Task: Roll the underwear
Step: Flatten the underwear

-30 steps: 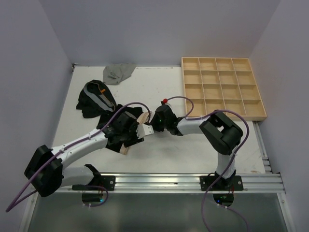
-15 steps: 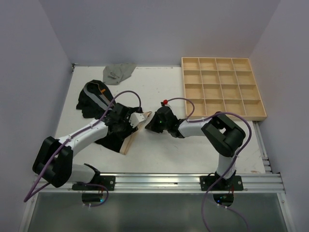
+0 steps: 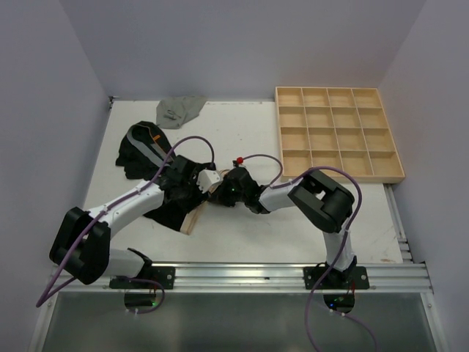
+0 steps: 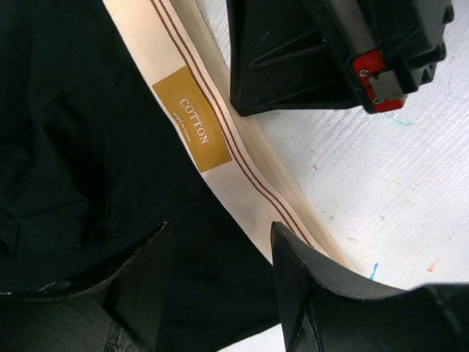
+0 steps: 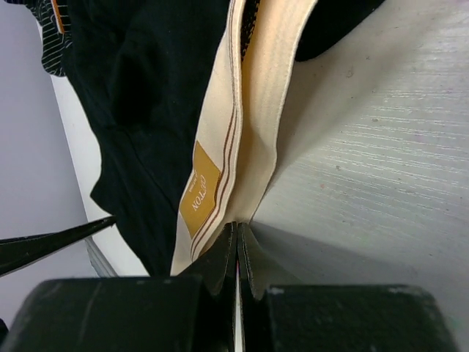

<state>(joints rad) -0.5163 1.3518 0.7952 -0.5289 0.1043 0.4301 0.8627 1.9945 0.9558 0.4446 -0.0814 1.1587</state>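
Black underwear (image 3: 170,209) with a tan waistband (image 3: 192,218) lies on the table at centre left. My left gripper (image 3: 195,192) hovers over it, open, its fingers (image 4: 300,286) straddling the black cloth (image 4: 80,161) beside the waistband's "COTTON" label (image 4: 192,119). My right gripper (image 3: 219,193) is shut, its tips (image 5: 238,231) pressed against the folded edge of the waistband (image 5: 253,110). Whether any cloth is pinched between them does not show. The right gripper's body (image 4: 330,51) fills the top of the left wrist view.
Another black pair with a grey waistband (image 3: 143,150) lies behind at the left. A plain grey pair (image 3: 179,110) sits at the back edge. The wooden grid tray (image 3: 278,132) stands at the back right. The arms' mounting rail (image 3: 242,275) runs along the near edge.
The right gripper has slid left to the waistband, which still lies on the table. The left gripper drew back over the black cloth and its fingers spread wider.
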